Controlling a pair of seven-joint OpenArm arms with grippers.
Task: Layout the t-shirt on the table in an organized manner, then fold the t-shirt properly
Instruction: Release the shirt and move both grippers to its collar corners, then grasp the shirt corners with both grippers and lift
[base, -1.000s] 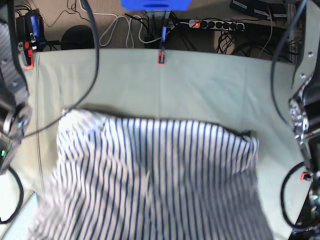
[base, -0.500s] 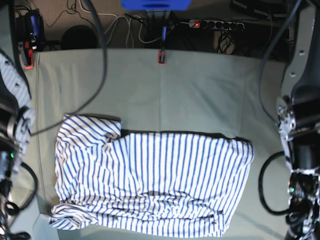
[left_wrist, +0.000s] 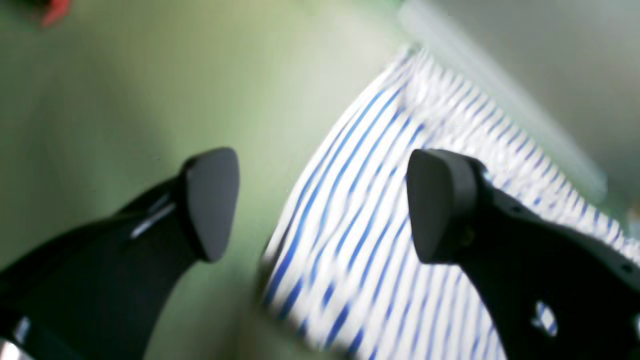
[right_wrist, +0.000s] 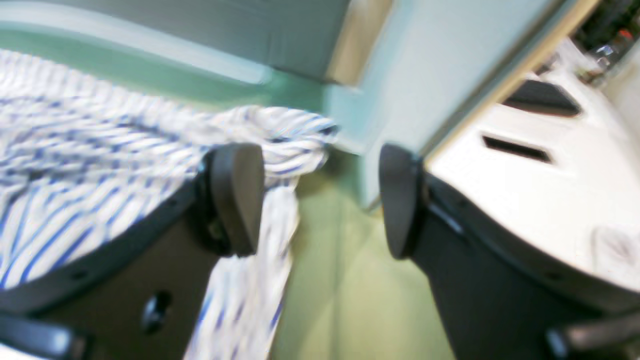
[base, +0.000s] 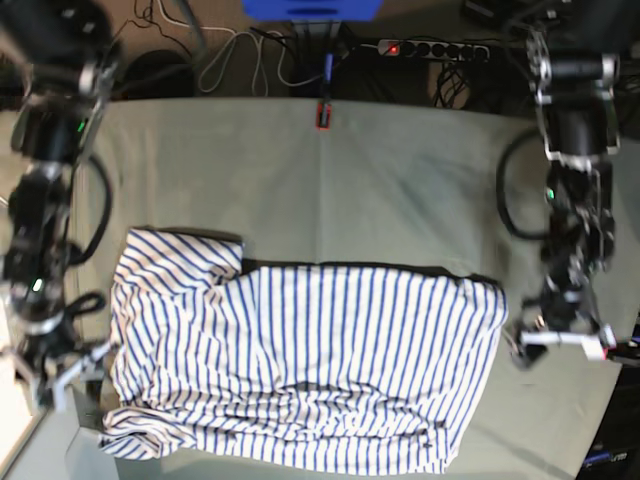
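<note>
The t-shirt (base: 300, 360), white with thin blue stripes, lies spread on the table (base: 400, 190), rumpled along its near edge, with one sleeve (base: 180, 255) at the far left. My left gripper (base: 560, 342) hangs open just off the shirt's right edge. In the left wrist view its fingers (left_wrist: 210, 200) straddle the striped edge (left_wrist: 450, 125) without touching it. My right gripper (base: 65, 375) stands open at the shirt's left edge. In the right wrist view a bunched corner (right_wrist: 280, 140) lies beside one finger (right_wrist: 237, 197), and nothing is clamped.
A red clamp (base: 322, 114) sits on the table's far edge, with a power strip (base: 430, 48) and cables behind it. The near left table edge and a white surface (right_wrist: 525, 165) beyond it show in the right wrist view.
A second ago the shirt hung lifted toward the camera. It then dropped flat onto the table, both grippers opened, and the arms have come down beside its left and right edges.
</note>
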